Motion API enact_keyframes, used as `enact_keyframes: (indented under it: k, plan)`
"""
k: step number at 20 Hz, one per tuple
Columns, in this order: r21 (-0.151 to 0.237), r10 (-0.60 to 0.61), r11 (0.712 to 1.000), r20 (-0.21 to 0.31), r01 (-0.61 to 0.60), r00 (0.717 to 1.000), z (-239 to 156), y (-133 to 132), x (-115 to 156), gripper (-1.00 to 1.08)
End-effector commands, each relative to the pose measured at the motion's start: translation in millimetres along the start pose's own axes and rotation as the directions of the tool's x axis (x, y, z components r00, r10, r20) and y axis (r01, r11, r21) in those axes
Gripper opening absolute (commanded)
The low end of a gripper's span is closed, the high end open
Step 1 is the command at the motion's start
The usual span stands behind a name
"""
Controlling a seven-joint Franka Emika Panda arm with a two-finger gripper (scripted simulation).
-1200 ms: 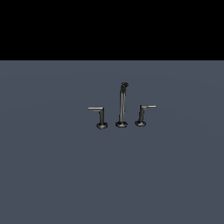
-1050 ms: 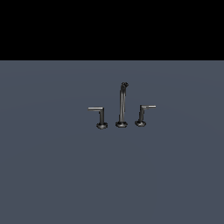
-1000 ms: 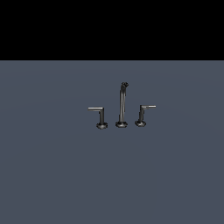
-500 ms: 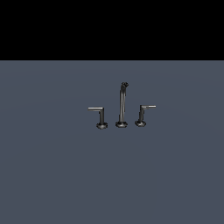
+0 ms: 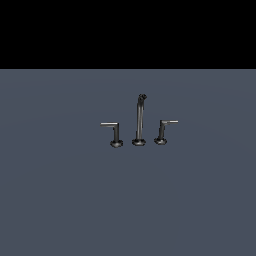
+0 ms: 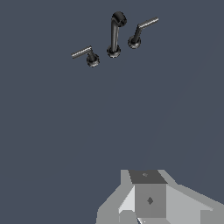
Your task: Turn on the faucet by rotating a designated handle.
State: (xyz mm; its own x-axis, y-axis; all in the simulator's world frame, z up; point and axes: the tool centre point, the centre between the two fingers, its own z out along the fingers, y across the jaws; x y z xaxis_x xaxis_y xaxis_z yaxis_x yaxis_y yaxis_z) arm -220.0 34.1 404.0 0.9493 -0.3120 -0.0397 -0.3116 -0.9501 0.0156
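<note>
A flat, dark grey-blue table point(image 5: 60, 200) filled the lower part of the exterior view, with plain black above it. Near its middle stood the faucet point(image 5: 139, 122), a small dark metal set of three pieces in a row.

Going from the exterior view's left to its right: first came the handle point(image 5: 115, 132), an L shape with a straight upright stem on a round base, its thin lever lying level and pointing toward the exterior view's left. Just beside it stood the tall spout post point(image 5: 139, 120), upright, with a small bent tip. Then came a second handle point(image 5: 162, 131) with a slanted stem, its lever pointing toward the exterior view's right. The three bases stood close together without touching.

No arm or jaws appeared in the exterior view. In the wrist view, only a grey, blocky piece of the robot's hand point(image 6: 148, 199) showed at the edge of the picture; the fingers were cut off, so whether the jaws were apart or together could not be told.

In that same view the handle point(image 6: 87, 54) sat well apart from the hand, far out ahead of the camera across bare table. The lever's long axis ran level, roughly in line with the row. The approach looked open, with nothing lying between. The nearby spout post probably left less room on that side of the handle.
</note>
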Motion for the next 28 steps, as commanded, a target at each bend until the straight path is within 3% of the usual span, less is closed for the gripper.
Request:
enact_keyframes:
  k: [1,13,28]
  plan:
    - [0.003,0.053,0.999,-0.001,-0.053,0.999,13.7,-12.4,6.0,-1.00]
    - [0.014,0.297,0.955,-0.002,-0.297,0.955,78.1,-67.6,46.2,-1.00]
    - [0.028,0.558,0.830,0.000,-0.558,0.830,152.0,-117.5,110.9,-1.00]
